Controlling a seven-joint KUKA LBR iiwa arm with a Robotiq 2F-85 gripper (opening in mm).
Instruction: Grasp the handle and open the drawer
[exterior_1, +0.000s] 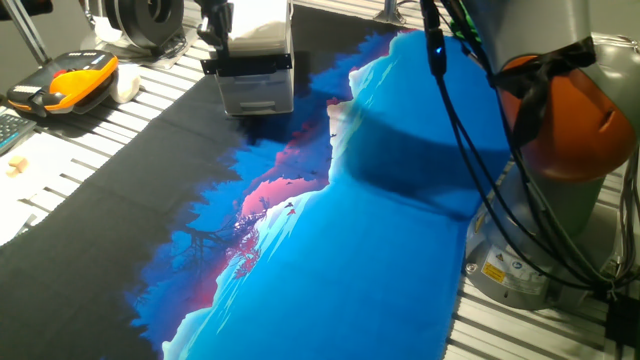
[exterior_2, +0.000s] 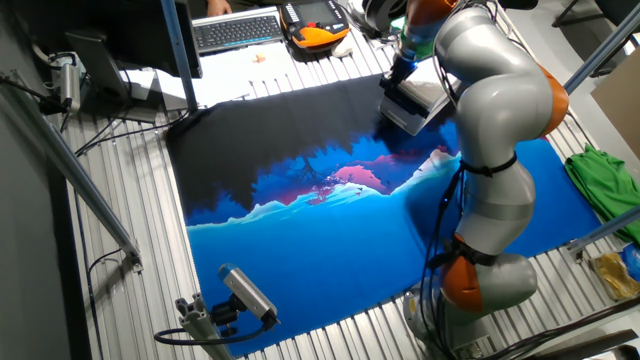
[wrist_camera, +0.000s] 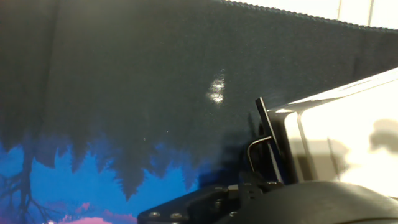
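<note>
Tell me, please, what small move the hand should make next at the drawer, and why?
Probably a short straight pull away from the cabinet. In one fixed view the hand sits right at the black handle, and the drawer looks barely out. The fingers are closed, but whether they hold the handle cannot be seen, so check that first.

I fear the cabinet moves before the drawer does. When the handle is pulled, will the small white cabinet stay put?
The cabinet looks small and light, resting loose on the cloth mat, so it may slide. Nothing visibly clamps it.
</note>
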